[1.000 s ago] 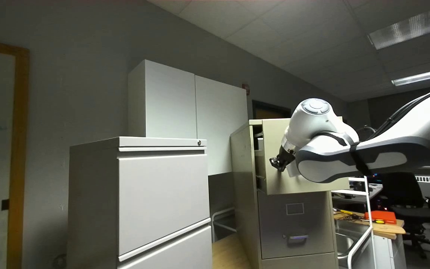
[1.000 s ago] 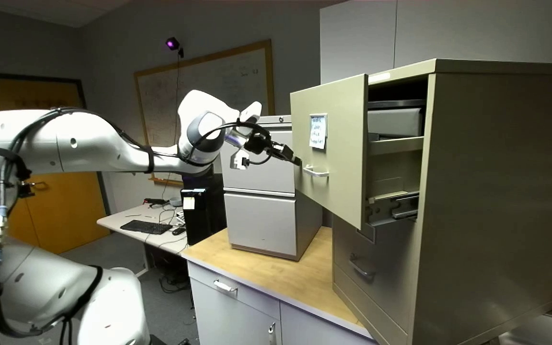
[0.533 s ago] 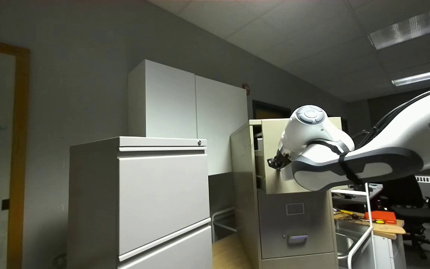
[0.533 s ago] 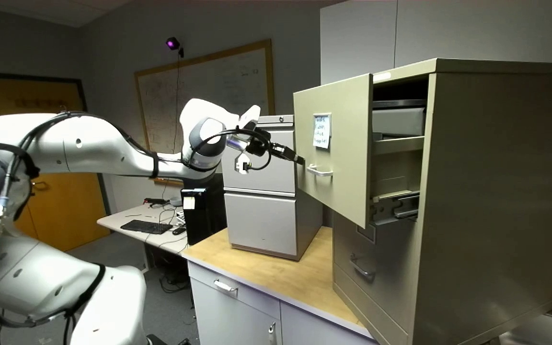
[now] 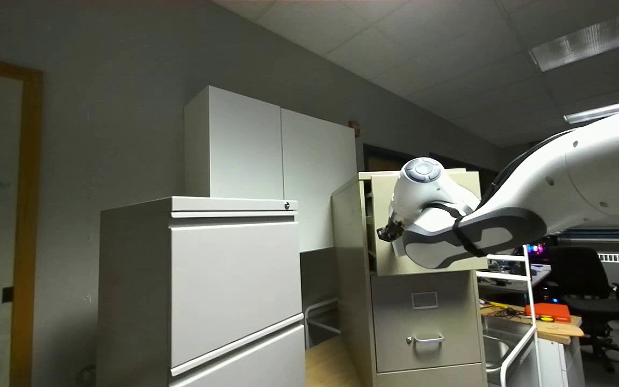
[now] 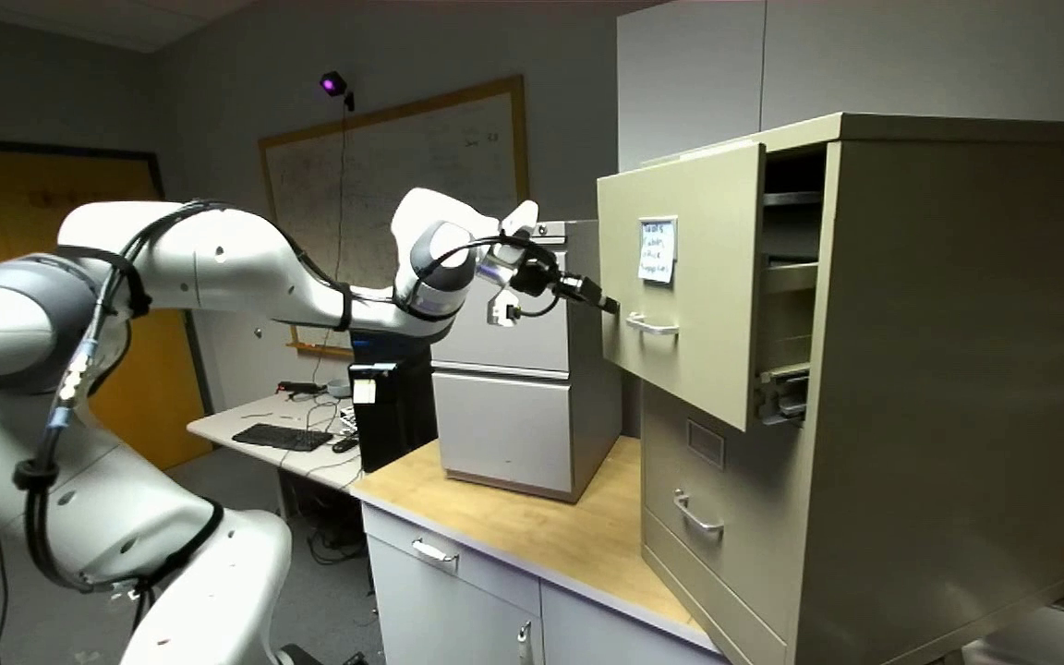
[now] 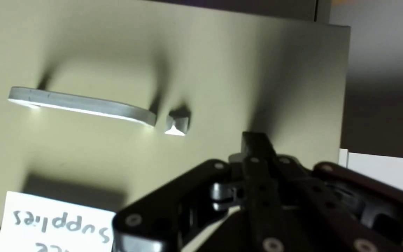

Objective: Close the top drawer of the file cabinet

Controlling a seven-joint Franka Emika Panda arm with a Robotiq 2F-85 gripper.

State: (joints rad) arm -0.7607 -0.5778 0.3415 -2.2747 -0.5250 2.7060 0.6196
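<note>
The beige file cabinet [image 6: 957,369] stands with its top drawer [image 6: 707,212] partly pulled out; a dark gap shows along the drawer's side. The cabinet [image 5: 348,242] and drawer front [image 5: 395,267] also show in another exterior view, where the arm covers much of the front. My gripper [image 6: 612,306] is at the drawer front, beside the metal handle [image 6: 652,325] on its far side. In the wrist view the gripper [image 7: 257,134] is shut and empty, its tips appearing to touch the flat front, right of the lock and handle [image 7: 82,105].
A pale grey cabinet [image 6: 504,425] stands on the wooden counter [image 6: 495,517], close beside the gripper and drawer. White cupboards [image 5: 245,150] hang on the wall behind. A lower drawer handle [image 6: 698,513] sticks out under the top drawer. A white metal rail [image 5: 519,344] stands beside the cabinet.
The top drawer has slid inward, and the gap at its side has narrowed. My gripper has moved with it toward the cabinet, staying at the front and shut.
</note>
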